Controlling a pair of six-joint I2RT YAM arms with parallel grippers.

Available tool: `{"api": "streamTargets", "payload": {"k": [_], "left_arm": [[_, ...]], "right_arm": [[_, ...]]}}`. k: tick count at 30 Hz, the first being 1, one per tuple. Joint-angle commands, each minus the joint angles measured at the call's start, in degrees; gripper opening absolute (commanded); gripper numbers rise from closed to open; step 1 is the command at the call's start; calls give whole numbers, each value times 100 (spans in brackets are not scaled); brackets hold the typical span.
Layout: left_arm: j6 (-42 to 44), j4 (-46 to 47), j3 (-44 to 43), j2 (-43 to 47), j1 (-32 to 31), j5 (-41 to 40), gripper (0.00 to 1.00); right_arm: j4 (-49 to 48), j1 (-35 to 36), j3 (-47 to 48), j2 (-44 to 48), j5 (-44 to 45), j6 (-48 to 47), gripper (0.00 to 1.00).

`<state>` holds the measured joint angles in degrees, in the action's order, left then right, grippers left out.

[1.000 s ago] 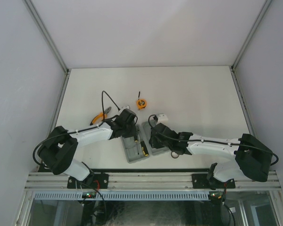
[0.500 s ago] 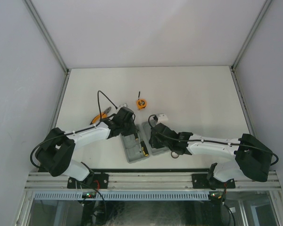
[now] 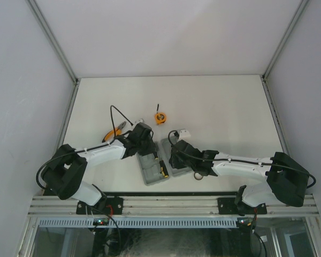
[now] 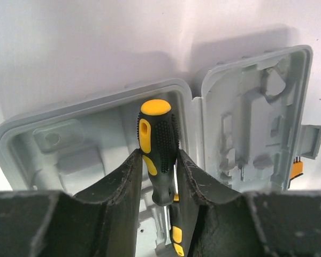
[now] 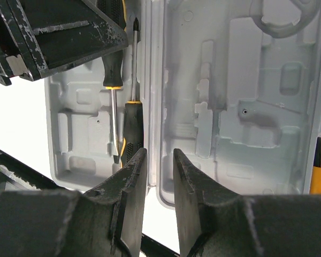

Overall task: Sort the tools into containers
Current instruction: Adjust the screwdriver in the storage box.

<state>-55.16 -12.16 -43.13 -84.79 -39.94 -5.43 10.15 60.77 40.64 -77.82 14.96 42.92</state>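
Tight over the case (image 3: 150,176): the left claw (image 4: 158,176) fills the far end of the left half with a screwdriver (image 4: 156,134) clamped between its fingers. The right claw (image 5: 159,187) straddles the middle wall just beside it, so there's little gap between them. The right half's recesses lie open. Beyond the case, only pliers (image 3: 113,132) and tape measure (image 3: 159,116) dot the bench (image 3: 219,107); there's wide passage there.

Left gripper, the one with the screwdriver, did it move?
Yes, a little. The left gripper slid left and toward the far end of the grey case, which stayed put.
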Motion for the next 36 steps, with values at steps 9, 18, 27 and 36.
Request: {"api": "streamTargets", "payload": {"k": [9,18,27,36], "left_arm": [[-57,77,246,129,29,-146,35],[64,57,280,195,130,-256,38],[224,82,136,52,189,-137,46],[299,218,18,32,189,19,45]], "right_arm": [[-112,57,-7,-23,77,77,25],[-110,58,-13,-5,77,67,25],[-136,65,-9,-23,51,94,25],[-60,66,-5,28,90,93,25]]}}
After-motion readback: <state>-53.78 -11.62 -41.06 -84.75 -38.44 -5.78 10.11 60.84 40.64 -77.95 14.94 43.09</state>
